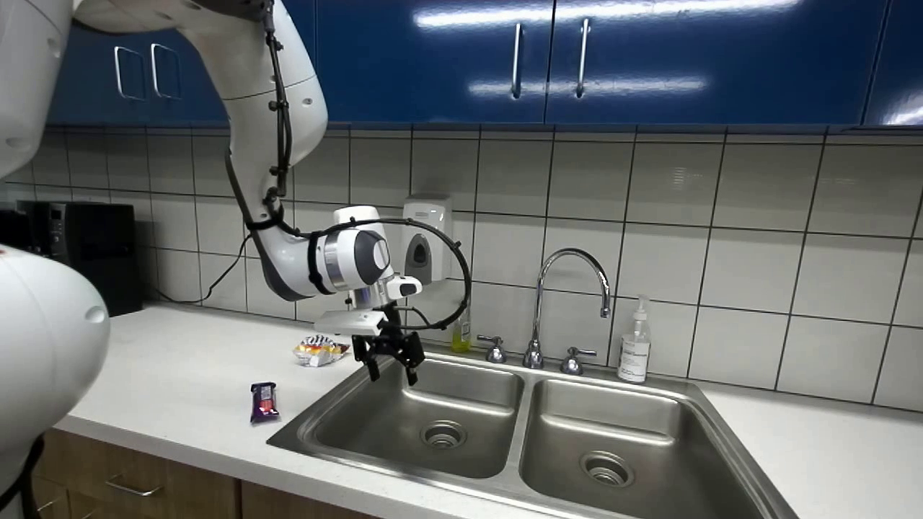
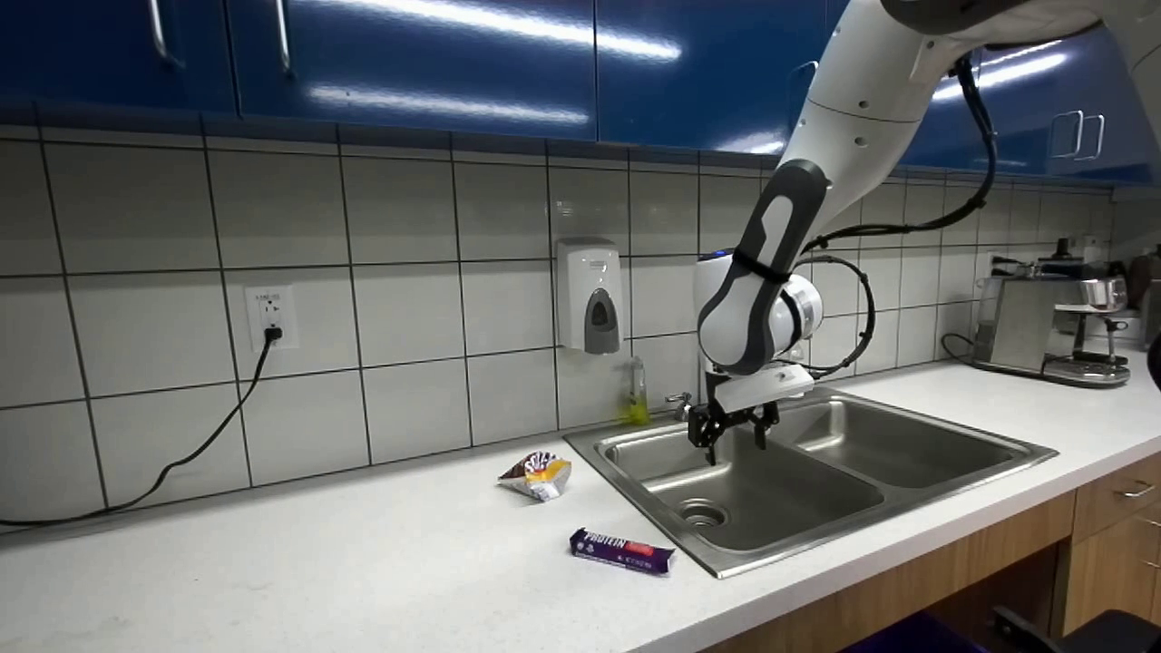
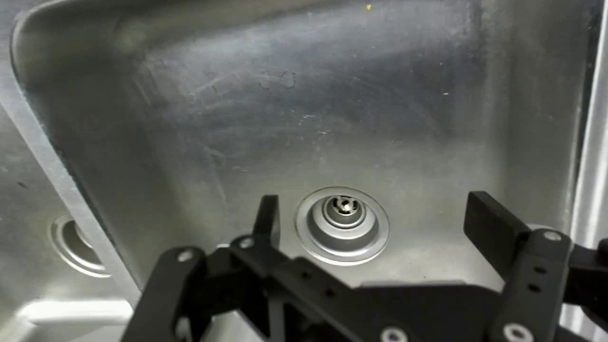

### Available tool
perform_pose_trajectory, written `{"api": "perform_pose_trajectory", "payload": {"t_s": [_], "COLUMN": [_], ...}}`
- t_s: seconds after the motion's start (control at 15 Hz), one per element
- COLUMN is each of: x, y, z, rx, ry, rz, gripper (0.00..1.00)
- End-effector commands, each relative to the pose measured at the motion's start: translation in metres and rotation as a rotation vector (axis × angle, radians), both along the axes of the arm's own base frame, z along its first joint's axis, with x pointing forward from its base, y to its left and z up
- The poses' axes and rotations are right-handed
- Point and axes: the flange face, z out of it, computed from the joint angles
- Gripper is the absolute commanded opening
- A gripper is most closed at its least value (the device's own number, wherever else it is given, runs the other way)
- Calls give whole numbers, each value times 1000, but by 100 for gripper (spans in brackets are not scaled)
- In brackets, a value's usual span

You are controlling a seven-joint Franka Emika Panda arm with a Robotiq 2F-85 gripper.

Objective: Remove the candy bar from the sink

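The candy bar is a dark purple wrapped bar with a red patch. It lies on the white counter beside the sink's rim, in both exterior views [image 1: 265, 401] [image 2: 621, 551]; it is out of the wrist view. The double-basin steel sink [image 1: 527, 418] is set in the counter, also seen in an exterior view [image 2: 646, 510] and in the wrist view [image 3: 308, 118]. My gripper [image 1: 393, 375] is open and empty above the basin nearer the bar. Its spread fingers also show in an exterior view [image 2: 736, 451] and in the wrist view [image 3: 373, 197], with a drain between them.
A crumpled orange-white wrapper [image 1: 319, 351] [image 2: 537, 475] lies on the counter behind the bar. The curved chrome faucet [image 1: 538, 310] and its handles stand at the sink's back edge. A white pump bottle [image 1: 634, 357], a yellow-green bottle [image 2: 638, 402] and a wall dispenser [image 2: 590, 295] are nearby.
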Motion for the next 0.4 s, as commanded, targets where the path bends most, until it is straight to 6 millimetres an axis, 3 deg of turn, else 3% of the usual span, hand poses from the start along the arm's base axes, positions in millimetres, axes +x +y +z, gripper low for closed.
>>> {"api": "perform_pose_trajectory", "payload": {"t_s": [0.0,0.33], "x": [0,0], "y": [-8,-16], "z": [1,1], "rx": [-8,-16], "ry": [-5,-12], "rz": [-26,-63], "gripper": [100,100]}}
